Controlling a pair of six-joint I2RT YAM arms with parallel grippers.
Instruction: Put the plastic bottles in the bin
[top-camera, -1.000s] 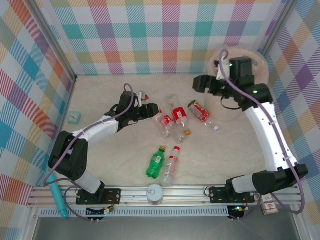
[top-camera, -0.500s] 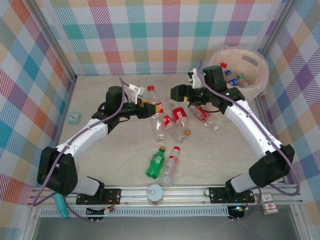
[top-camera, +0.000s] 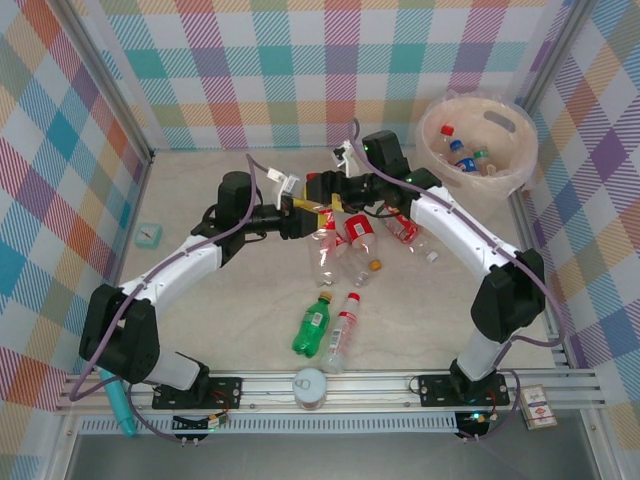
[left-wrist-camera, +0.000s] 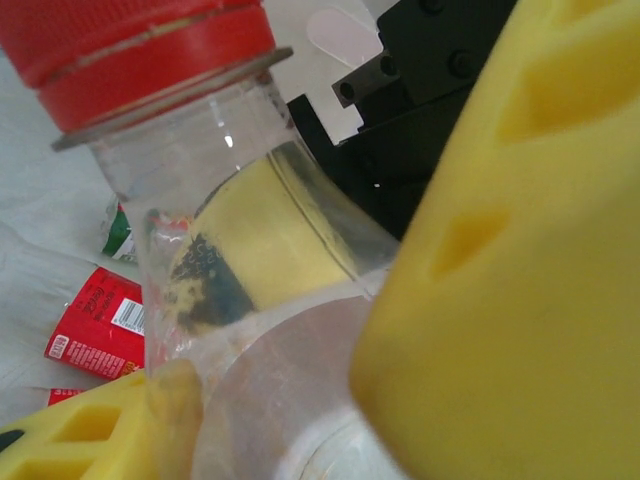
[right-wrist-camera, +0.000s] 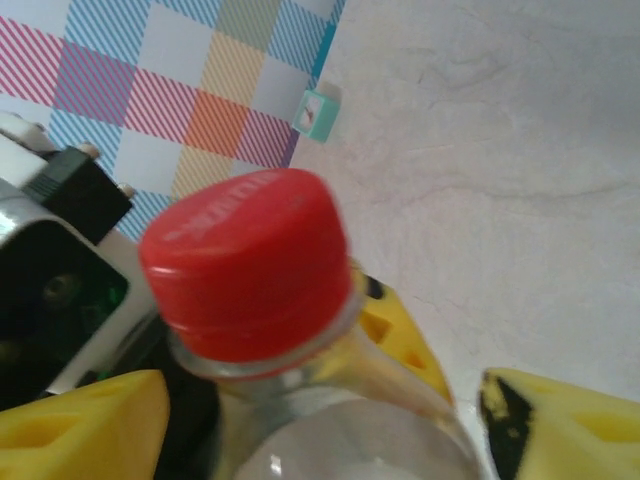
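Left of the bin (top-camera: 524, 140), both tools meet at one red-capped bottle (right-wrist-camera: 250, 260).
Left tool (top-camera: 303, 207) clamps it below the cap; right tool (right-wrist-camera: 320, 430) straddles it (jaws apart).

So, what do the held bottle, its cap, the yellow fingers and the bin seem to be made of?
Held bottle: clear glossy plastic; a finger shows through its wall. Cap: red, opaque plastic. Left fingers: matte yellow, probably foam or soft rubber, with moulded pockets. Bin: smooth beige plastic, apparently.
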